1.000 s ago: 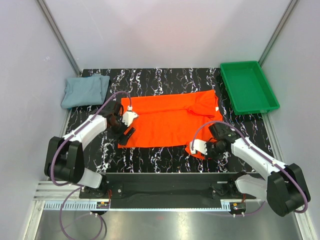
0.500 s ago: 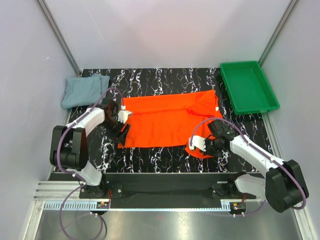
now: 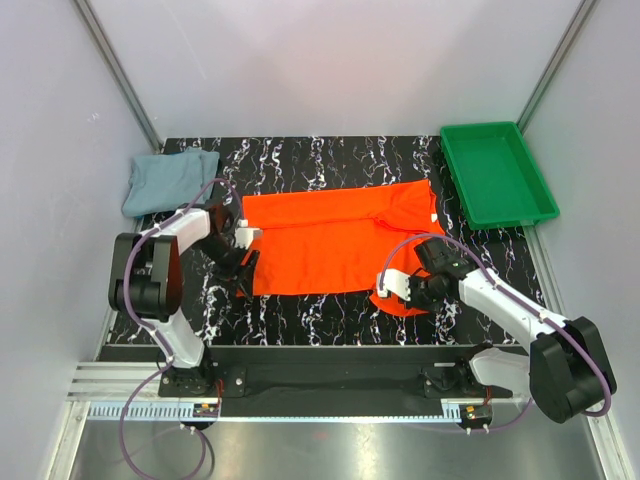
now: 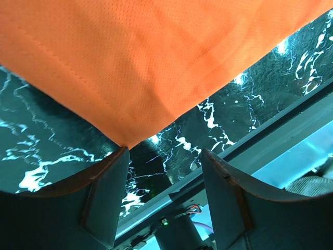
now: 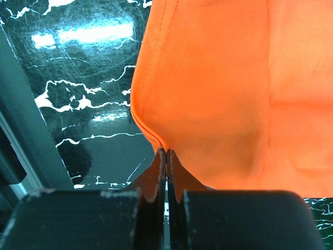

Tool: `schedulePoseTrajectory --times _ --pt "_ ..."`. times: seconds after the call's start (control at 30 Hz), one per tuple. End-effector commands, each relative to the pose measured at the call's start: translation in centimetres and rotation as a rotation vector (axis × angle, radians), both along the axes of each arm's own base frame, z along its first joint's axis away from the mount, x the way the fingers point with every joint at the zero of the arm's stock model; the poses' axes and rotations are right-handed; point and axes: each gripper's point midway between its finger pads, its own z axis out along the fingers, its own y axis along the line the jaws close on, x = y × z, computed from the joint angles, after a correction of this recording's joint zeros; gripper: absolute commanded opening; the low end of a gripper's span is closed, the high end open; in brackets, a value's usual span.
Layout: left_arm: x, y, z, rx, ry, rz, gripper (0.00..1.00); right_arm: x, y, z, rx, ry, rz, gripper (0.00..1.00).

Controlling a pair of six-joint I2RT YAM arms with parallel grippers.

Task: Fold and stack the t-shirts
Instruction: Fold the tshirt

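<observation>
The orange-red t-shirt [image 3: 335, 240] lies spread flat across the middle of the black marbled table. My left gripper [image 3: 243, 268] is open and empty at the shirt's near-left corner [image 4: 127, 140]; the corner tip touches the left finger [image 4: 104, 192]. My right gripper [image 3: 397, 290] is shut on the shirt's hem at its near-right sleeve [image 5: 208, 99], low over the table. The grey-blue t-shirt [image 3: 170, 180] lies folded at the far left corner, away from both grippers.
A green plastic tray [image 3: 497, 172] stands at the far right of the table [image 3: 330, 160]. Grey walls close in the sides and back. The table's front rail [image 3: 330, 355] runs just behind the arm bases.
My left gripper has moved slightly toward the table's near edge, by the shirt's near-left corner. My right gripper has shifted slightly toward the shirt with the sleeve hem.
</observation>
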Motion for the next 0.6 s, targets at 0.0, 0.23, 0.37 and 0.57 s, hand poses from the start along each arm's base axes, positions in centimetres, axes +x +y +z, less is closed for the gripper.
schedulePoseTrajectory --times 0.0,0.23,0.37,0.57 --pt "0.5 -0.6 0.6 -0.037 0.000 0.017 0.62 1.4 0.8 1.3 0.027 -0.051 -0.012 0.00" --pt "0.4 0.6 0.1 -0.003 0.012 0.037 0.61 1.2 0.8 1.2 0.030 -0.045 -0.021 0.00" --pt "0.3 1.3 -0.1 0.012 0.015 0.054 0.60 1.4 0.9 1.2 0.034 -0.045 -0.025 0.00" --pt "1.0 0.9 -1.2 0.001 0.044 0.071 0.57 1.7 1.2 1.2 0.038 -0.043 -0.025 0.00"
